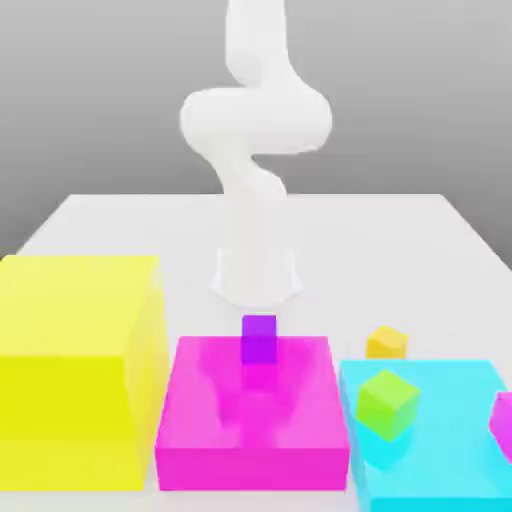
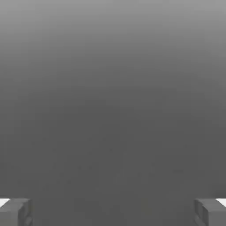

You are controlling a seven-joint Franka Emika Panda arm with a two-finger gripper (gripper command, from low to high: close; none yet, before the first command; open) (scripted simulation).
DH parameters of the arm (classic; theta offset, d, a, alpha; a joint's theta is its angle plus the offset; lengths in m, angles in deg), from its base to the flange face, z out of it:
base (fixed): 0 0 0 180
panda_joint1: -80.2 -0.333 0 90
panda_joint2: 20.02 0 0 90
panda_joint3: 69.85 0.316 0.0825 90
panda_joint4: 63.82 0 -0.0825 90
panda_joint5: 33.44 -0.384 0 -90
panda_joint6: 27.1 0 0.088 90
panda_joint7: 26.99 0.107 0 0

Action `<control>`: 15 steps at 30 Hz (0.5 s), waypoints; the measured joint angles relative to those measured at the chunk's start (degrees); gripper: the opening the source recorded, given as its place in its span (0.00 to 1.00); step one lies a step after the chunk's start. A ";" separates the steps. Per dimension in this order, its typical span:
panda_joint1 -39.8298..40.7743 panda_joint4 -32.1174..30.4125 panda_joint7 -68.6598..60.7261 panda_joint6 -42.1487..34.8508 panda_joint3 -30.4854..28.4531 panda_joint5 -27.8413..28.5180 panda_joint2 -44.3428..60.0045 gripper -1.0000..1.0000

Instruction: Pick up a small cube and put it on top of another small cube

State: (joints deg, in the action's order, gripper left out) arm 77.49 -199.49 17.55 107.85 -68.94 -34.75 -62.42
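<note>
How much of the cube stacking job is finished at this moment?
Nothing looks done yet. The orange cube sits apart from the purple cube, which has nothing on top. The gripper is open and empty. Left: grasp the orange cube, lift it, place it on the purple one.

Cyan block [image 1: 440, 430] cut by frame edge, magenta shape [image 1: 502, 425] (mostly cropped)

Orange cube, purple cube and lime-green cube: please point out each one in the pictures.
orange cube [image 1: 386, 342], exterior view, on its front face.
purple cube [image 1: 259, 338], exterior view, middle of its front face.
lime-green cube [image 1: 387, 404], exterior view, near its front edge.
</note>
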 joint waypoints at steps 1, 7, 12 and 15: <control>-1.33 -1.86 -0.63 1.55 0.49 -0.62 1.72 0.50; -9.30 -12.62 -4.04 10.58 4.18 -3.92 11.87 0.50; -16.15 -21.88 -6.64 18.52 8.46 -6.37 20.86 0.50; -20.58 -27.83 -7.81 23.82 11.49 -7.41 26.96 0.50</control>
State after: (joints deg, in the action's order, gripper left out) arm 56.91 -227.32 9.74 131.67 -57.46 -42.16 -35.47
